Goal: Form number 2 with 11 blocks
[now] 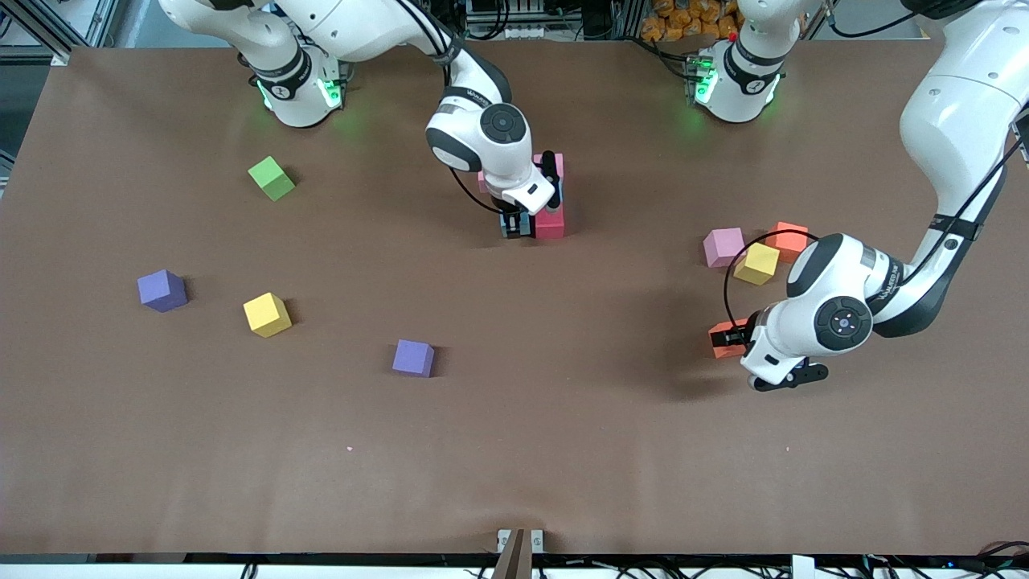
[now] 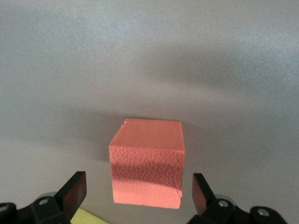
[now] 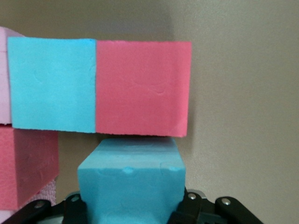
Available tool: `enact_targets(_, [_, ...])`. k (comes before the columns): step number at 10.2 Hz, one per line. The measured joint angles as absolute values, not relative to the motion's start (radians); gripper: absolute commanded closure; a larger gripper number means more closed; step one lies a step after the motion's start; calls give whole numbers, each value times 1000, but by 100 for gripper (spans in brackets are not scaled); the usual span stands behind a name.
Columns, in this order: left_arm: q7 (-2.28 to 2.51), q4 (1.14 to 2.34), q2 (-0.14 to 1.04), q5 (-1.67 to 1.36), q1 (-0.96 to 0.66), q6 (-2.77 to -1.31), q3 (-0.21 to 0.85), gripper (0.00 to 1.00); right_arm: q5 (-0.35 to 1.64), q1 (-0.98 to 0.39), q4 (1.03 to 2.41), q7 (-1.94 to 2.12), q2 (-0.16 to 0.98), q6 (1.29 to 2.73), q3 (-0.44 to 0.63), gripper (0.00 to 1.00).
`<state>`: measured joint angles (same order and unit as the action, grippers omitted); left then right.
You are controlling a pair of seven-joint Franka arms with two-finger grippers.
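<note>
My right gripper (image 1: 514,221) is shut on a light blue block (image 3: 131,186) and holds it low against a red block (image 3: 142,86) at the edge of the part-built number 2 (image 1: 551,201). That cluster also shows a light blue block (image 3: 51,84), a second red block (image 3: 25,168) and a pink block (image 1: 555,165). My left gripper (image 1: 733,338) is open, with a finger on each side of an orange-red block (image 2: 147,161) on the table and a gap on each side. Its fingertips (image 2: 74,189) do not touch the block.
A pink block (image 1: 723,245), a yellow block (image 1: 757,263) and an orange block (image 1: 789,237) lie close together by the left arm. Toward the right arm's end lie a lime-green cube (image 1: 272,178), two purple blocks (image 1: 161,289) (image 1: 413,357) and a yellow block (image 1: 266,314).
</note>
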<state>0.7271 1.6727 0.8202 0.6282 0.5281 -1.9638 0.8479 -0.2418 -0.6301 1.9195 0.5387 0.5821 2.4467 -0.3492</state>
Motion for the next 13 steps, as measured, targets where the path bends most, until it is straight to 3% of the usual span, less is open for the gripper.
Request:
enact_targets(4, [727, 1673, 844, 628, 523, -1987, 821, 2, -239, -650, 1900, 537, 604, 2447, -328, 100])
enact_targets(6, [727, 1673, 847, 628, 522, -1989, 819, 22, -238, -660, 1890, 537, 613, 2447, -318, 100])
enact_targets(8, [727, 1673, 847, 628, 521, -1990, 819, 58, -215, -670, 1888, 536, 615, 2447, -311, 100])
enact_targets(9, [727, 1673, 847, 628, 520, -1991, 819, 69, -205, -679, 1887, 535, 615, 2447, -305, 100])
enact_targets(13, [727, 1661, 842, 628, 522, -1998, 835, 76, -198, -685, 1881, 534, 621, 2447, -299, 100])
